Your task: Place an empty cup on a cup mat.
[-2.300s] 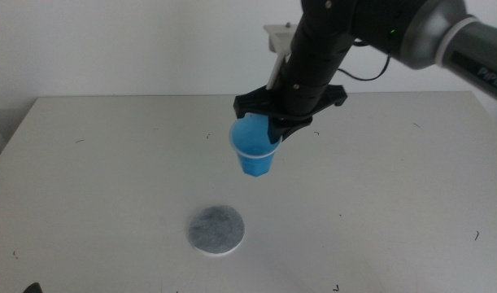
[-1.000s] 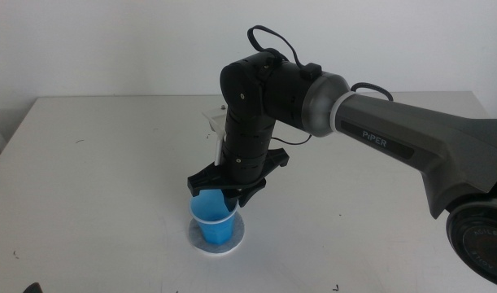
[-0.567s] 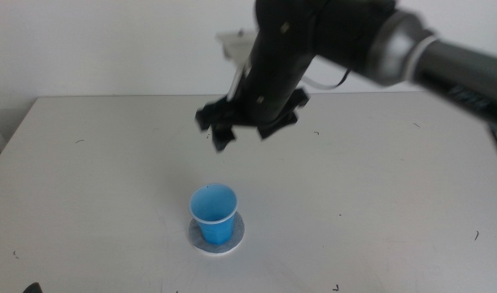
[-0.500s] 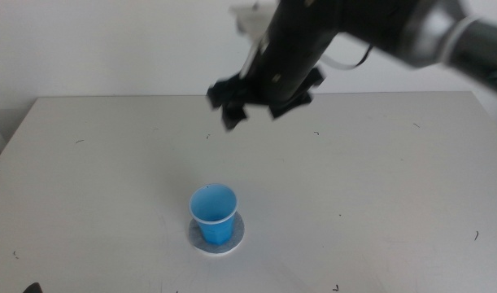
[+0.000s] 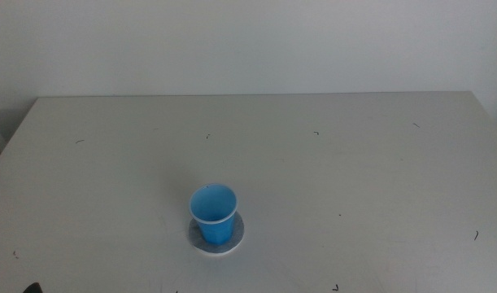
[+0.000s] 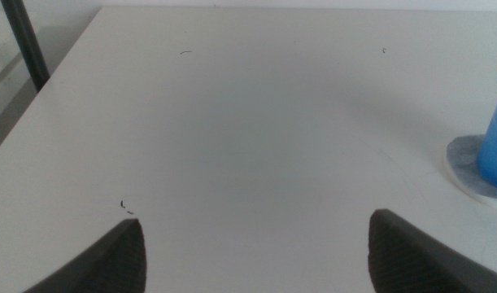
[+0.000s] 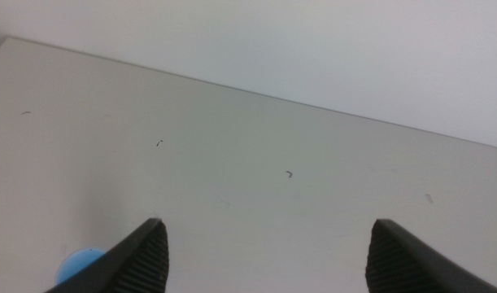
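Gone from the middle view is the right arm, which half a second ago hung above the cup; the cup has stayed put. It stands upright on the cup mat, whose grey rim shows around its base, on the white counter. Seen from its wrist, the right tool is released, jaws spread wide above the counter. Away from the cup mat, the left tool waits low, likewise released.
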Action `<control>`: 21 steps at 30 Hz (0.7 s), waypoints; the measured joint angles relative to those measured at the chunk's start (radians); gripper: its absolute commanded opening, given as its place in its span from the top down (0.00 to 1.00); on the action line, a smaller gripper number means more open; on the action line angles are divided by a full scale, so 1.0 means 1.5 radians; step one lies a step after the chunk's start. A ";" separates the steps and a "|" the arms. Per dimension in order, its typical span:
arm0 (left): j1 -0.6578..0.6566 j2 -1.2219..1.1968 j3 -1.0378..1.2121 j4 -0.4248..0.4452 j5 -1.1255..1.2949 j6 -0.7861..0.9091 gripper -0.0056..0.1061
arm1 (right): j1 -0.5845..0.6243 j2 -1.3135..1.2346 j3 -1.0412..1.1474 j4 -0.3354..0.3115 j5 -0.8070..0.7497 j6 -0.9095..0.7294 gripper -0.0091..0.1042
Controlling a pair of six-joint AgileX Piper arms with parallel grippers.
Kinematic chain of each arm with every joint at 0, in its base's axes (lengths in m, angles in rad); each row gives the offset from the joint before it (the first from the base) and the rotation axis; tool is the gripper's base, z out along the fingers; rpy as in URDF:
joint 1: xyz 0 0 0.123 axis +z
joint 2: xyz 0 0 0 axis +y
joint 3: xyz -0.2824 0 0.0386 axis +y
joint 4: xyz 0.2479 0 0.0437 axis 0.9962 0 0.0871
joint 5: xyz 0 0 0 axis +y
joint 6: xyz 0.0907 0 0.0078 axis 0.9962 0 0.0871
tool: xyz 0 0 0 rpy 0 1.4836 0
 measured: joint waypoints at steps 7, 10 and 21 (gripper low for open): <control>0.000 0.000 0.000 0.000 0.000 0.000 0.01 | -0.007 -0.203 0.156 -0.060 -0.033 0.018 0.37; 0.000 0.000 0.000 0.000 0.000 0.000 0.01 | -0.008 -0.290 0.252 -0.084 -0.068 0.054 0.37; 0.000 0.000 0.000 0.000 0.000 0.000 0.01 | -0.008 -0.588 0.623 -0.122 -0.251 0.118 0.37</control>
